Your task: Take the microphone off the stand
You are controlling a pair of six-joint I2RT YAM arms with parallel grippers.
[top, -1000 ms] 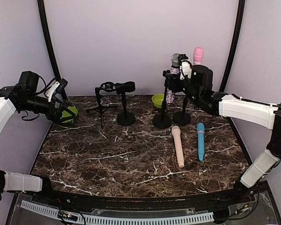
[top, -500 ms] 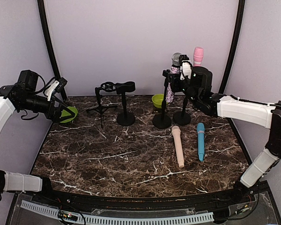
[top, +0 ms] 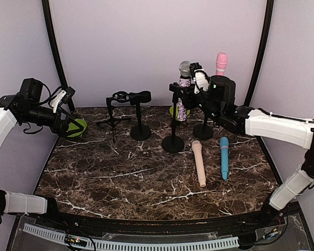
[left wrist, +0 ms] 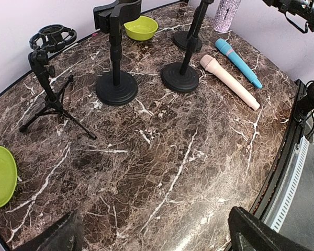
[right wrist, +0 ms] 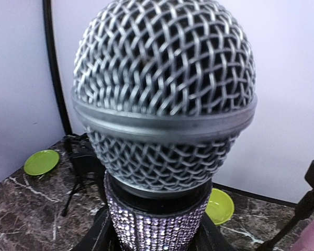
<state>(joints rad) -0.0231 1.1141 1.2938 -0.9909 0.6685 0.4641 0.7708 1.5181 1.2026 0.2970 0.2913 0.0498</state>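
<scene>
A microphone (top: 183,82) with a silver mesh head and a glittery lilac handle stands upright in the clip of a black round-base stand (top: 173,142). My right gripper (top: 195,79) is shut on its handle just below the head. In the right wrist view the mesh head (right wrist: 162,99) fills the frame, and the black fingers (right wrist: 91,238) press both sides of the handle. The stand (left wrist: 180,76) also shows in the left wrist view. My left gripper (top: 68,124) is open and empty at the far left; its fingertips (left wrist: 254,232) show over bare table.
A pink microphone (top: 221,61) stands in a second stand (top: 203,130) at the back right. Beige (top: 199,163) and blue (top: 224,157) microphones lie on the table. An empty stand (top: 140,128), a tripod (top: 114,112), a green bowl (left wrist: 141,27) and a green plate (top: 77,127) are at the back.
My right gripper has moved left with the glittery microphone. The stand has come along, its base sliding left and nearer. The left arm has not moved.
</scene>
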